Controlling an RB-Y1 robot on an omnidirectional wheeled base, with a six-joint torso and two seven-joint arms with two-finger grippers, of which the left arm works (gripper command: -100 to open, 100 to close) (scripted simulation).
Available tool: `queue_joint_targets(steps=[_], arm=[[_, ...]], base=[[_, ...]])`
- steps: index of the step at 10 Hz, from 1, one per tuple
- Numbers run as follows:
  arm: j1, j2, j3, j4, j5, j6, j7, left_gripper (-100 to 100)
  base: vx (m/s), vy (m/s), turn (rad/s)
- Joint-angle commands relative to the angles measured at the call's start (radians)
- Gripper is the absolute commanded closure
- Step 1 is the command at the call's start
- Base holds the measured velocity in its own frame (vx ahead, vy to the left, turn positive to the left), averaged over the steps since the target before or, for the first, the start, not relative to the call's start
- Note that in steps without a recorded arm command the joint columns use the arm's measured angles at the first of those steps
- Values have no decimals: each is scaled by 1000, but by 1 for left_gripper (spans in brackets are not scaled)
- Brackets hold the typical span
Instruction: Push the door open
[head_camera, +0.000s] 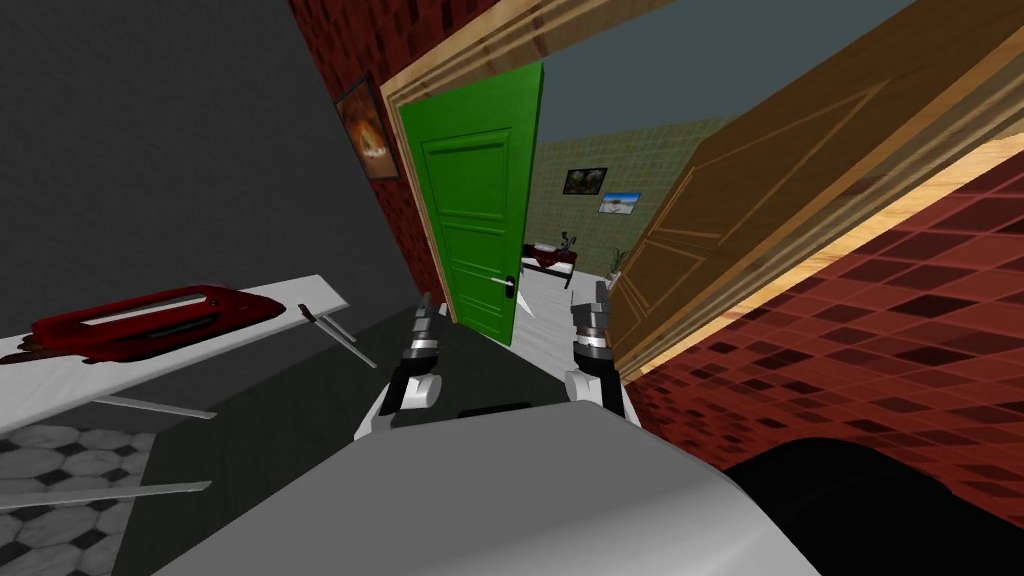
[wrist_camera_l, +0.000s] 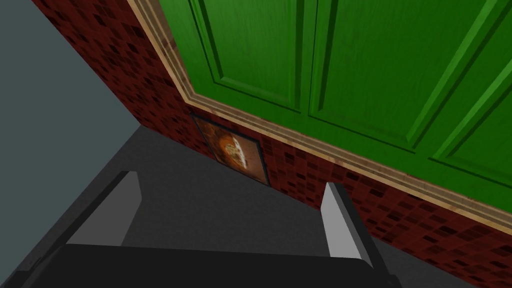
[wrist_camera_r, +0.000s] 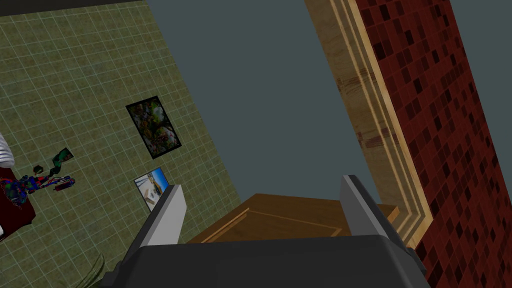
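Reading outward from the right end effector (head_camera: 596, 295): its fingers are spread and nothing is grasped. The brown door (head_camera: 760, 230) is found close at 1 o'clock, swung well aside; contact cannot be confirmed. The left end effector (head_camera: 424, 308) is likewise released, with the green door (head_camera: 475, 200) at 12 o'clock in its wooden frame (wrist_camera_l: 300, 145). The pushing step is judged not yet begun. A forward press on the green panel is called for.
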Motion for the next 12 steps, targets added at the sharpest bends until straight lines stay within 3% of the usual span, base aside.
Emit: queue_joint_targets(steps=[1, 7, 8, 9, 12], arm=[[-17, 3, -15, 38, 6, 9, -8, -100], [-81, 13, -73, 169, 31, 53, -39, -100], [-102, 15, -92, 211, 38, 68, -50, -100], [-102, 15, -92, 211, 38, 68, -50, -100], [-132, 18, -120, 272, 50, 89, -64, -100]], base=[[77, 47, -110], [87, 55, -120], [118, 68, -211], [88, 61, -83], [71, 46, -99]])
